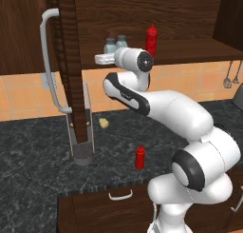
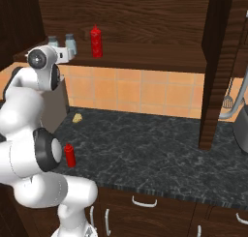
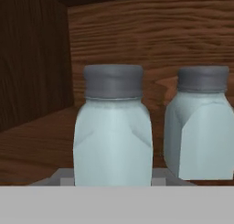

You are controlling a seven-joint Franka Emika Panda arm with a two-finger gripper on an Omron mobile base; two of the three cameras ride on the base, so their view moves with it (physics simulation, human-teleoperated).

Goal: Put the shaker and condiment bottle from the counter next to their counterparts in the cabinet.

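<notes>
- Now the pincer is squeezed shut on the shaker, up on the cabinet shelf beside its twin.
- It looks like light, hard, slippery glass, so hold its middle.
- Two shakers. Two red bottles: one on the shelf, one condiment bottle on the table.

Two shakers stood close together on the cabinet shelf; the red bottle stood near, open shelf beyond it.
</notes>
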